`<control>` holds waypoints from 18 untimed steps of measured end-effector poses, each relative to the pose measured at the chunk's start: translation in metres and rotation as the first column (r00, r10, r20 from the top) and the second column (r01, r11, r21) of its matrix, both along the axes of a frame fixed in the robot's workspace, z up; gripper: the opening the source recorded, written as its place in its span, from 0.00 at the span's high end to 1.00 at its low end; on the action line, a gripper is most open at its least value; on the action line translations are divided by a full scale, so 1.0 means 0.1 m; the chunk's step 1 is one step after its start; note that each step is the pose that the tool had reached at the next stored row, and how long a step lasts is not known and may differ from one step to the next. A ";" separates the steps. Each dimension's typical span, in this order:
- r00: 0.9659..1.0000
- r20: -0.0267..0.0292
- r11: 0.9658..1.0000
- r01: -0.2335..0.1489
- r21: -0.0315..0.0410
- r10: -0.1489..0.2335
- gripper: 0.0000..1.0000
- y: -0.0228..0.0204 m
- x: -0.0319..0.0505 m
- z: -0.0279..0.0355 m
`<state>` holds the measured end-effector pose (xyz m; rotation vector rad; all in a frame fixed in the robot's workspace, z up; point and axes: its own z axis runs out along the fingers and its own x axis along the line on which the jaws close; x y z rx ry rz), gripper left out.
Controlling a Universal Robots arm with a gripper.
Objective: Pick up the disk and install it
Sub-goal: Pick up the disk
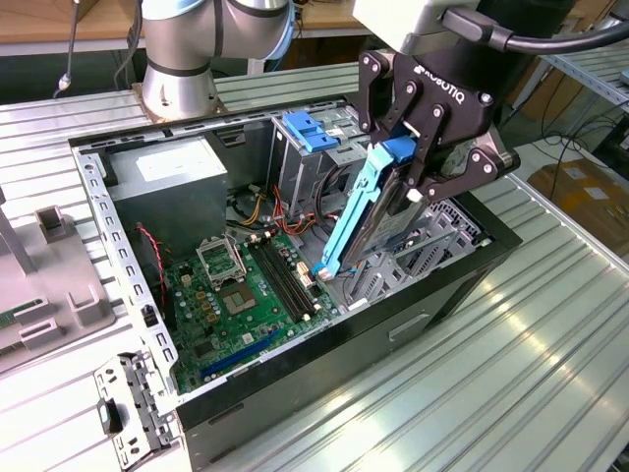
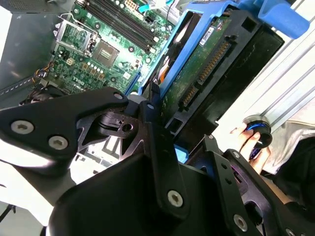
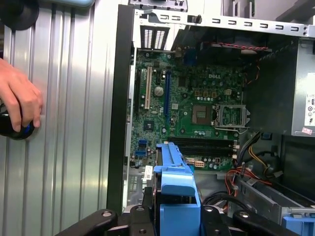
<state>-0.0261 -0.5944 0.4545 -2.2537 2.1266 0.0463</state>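
Observation:
My gripper [image 1: 405,167] is shut on the disk [image 1: 381,221], a flat drive with blue side rails. It holds the disk on edge and tilted over the open computer case [image 1: 462,280]. The disk's lower end reaches down beside the motherboard [image 1: 246,285], above the grey drive bay [image 1: 418,246]. In the second wrist view the disk [image 2: 206,69] shows its green circuit-board face between the black fingers [image 2: 153,118]. In the first wrist view the disk's blue rail [image 3: 174,189] points toward the motherboard [image 3: 197,103].
A grey power supply [image 1: 172,182] fills the case's far corner. A drive cage with a blue latch [image 1: 310,128] stands behind the gripper. A person's hand [image 3: 19,103] rests on a black knob on the ribbed table beside the case. A grey fixture [image 1: 54,285] sits at the exterior view's left.

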 end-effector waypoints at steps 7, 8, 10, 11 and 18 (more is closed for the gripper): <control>1.000 0.000 1.000 0.000 0.000 0.000 0.64 -0.003 0.067 0.001; 1.000 0.000 1.000 0.000 0.000 0.000 0.64 -0.003 0.075 0.000; 1.000 0.000 1.000 0.000 0.000 0.000 0.64 -0.004 0.090 0.000; 1.000 0.000 1.000 0.000 0.000 0.000 0.64 -0.004 0.099 0.000; 1.000 0.000 1.000 0.000 0.000 0.000 0.64 -0.006 0.148 0.000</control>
